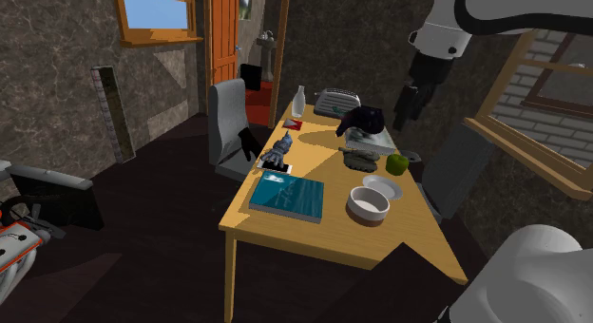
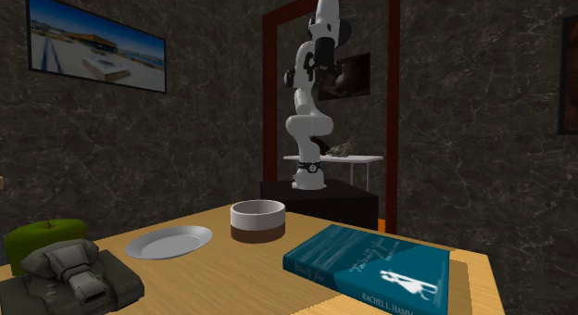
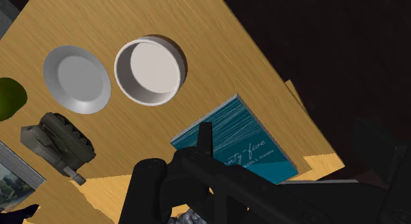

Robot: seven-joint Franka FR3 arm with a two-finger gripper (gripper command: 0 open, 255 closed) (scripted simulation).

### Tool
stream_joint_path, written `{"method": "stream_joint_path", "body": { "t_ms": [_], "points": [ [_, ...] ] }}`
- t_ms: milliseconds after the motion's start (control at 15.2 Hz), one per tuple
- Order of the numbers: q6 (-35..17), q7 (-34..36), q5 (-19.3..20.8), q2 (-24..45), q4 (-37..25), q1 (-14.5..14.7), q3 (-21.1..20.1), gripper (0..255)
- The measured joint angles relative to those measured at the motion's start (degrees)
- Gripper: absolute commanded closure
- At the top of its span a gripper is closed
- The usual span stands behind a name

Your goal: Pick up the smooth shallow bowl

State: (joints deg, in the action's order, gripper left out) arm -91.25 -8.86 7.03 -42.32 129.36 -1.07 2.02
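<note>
The smooth shallow bowl (image 1: 382, 186) is pale grey and plate-like, and it lies on the wooden table (image 1: 285, 231) near the edge closest to the stand. It also appears as the shallow bowl (image 2: 169, 241) and, from above, the shallow bowl (image 3: 77, 79). Right beside it stands a deeper white bowl (image 1: 368, 203) with a brown base. My gripper (image 1: 409, 104) hangs high above the table, up and to the right of the shallow bowl in the shoulder view. Its fingers stand apart and hold nothing. Across the table, the gripper (image 2: 324, 58) sits high on the raised arm.
A teal book (image 1: 287, 198) lies beside the deeper bowl (image 3: 149, 70). A green apple (image 1: 396, 163) and a toy tank (image 1: 359, 159) sit just beyond the shallow bowl. A toaster (image 1: 334, 102) and a bottle (image 1: 297, 103) stand at the far end, and a grey chair (image 1: 228, 126) stands beside the table.
</note>
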Motion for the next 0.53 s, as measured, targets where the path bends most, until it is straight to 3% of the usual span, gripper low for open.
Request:
{"method": "stream_joint_path", "body": {
  "t_ms": [198,528],
  "points": [
    [-2.04,-0.48,0.33,0.30,1.81,-0.23,0.82,0],
    [-10.45,-2.27,1.61,2.68,8.10,-1.20,4.01,0]
  ]
}}
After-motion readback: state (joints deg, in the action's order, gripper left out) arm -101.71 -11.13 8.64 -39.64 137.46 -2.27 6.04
